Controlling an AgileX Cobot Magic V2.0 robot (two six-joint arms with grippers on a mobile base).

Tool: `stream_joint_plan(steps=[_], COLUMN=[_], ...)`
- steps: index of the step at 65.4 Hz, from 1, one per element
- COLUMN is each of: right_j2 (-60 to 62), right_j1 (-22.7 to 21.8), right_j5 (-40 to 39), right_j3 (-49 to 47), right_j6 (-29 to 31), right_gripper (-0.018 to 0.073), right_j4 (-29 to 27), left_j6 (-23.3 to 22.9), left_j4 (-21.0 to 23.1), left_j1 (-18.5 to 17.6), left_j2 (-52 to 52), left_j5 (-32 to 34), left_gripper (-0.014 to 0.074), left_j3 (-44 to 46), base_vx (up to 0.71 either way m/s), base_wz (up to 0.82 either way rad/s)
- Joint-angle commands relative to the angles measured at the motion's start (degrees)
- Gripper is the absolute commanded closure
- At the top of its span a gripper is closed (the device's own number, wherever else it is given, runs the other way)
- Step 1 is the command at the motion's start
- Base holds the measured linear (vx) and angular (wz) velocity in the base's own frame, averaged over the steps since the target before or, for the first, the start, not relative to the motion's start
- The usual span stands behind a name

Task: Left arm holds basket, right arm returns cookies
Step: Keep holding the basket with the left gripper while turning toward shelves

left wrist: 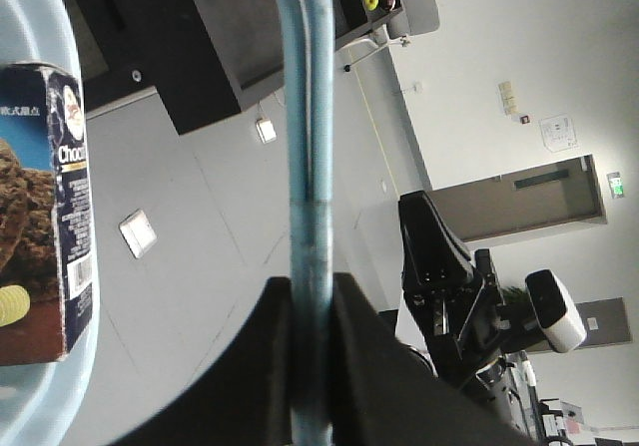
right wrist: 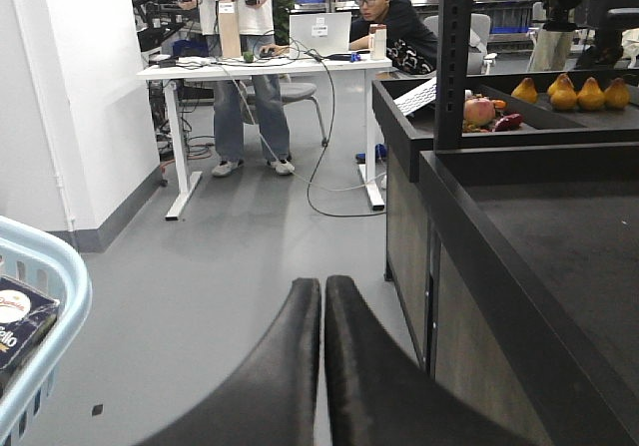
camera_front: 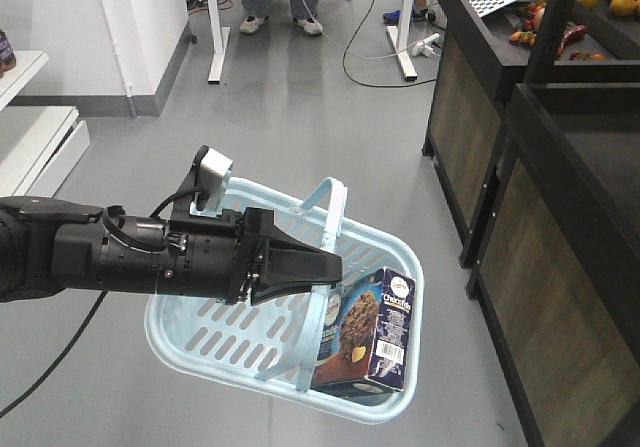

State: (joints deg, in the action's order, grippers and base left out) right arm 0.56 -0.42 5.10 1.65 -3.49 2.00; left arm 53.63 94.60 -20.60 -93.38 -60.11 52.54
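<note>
My left arm [camera_front: 120, 252] reaches in from the left, and its gripper [camera_front: 322, 267] is shut on a thin handle [camera_front: 330, 217] of the light blue basket [camera_front: 215, 332], holding it above the floor. In the left wrist view the handle [left wrist: 308, 147] runs between the closed jaws of the left gripper [left wrist: 312, 301]. The navy cookies box [camera_front: 372, 335] stands upright in the basket's right end; it also shows in the left wrist view [left wrist: 45, 217]. My right gripper [right wrist: 322, 291] is shut and empty, to the right of the basket rim [right wrist: 55, 266]. The right arm [left wrist: 449, 296] shows in the left wrist view.
Black display shelves [camera_front: 560, 167] with fruit [right wrist: 569, 92] stand along the right. White desks [right wrist: 260, 67] with people and floor cables [camera_front: 370, 62] are at the back. A white shelf unit [camera_front: 30, 127] is at the left. Grey floor lies below.
</note>
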Motion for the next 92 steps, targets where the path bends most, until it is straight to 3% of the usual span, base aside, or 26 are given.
stream_joint_plan(steps=[1,92], right_j2=[0.7,0.7], right_j1=[-0.3,-0.3], right_j5=[-4.0,-4.0], right_j3=[0.1,0.1], right_j6=[0.3,0.3], right_gripper=[0.0563,0.0563], right_j4=[0.6,0.6], left_j6=[1.0,1.0], left_j4=[7.3,7.3], left_j1=[-0.2,-0.2], left_j2=[2.9,2.9], left_j5=[-4.2,-4.2], left_gripper=[0.0602,0.0602], left_j3=[1.8,1.8], base_vx=[0.41,0.38], base_wz=[-0.02,0.02])
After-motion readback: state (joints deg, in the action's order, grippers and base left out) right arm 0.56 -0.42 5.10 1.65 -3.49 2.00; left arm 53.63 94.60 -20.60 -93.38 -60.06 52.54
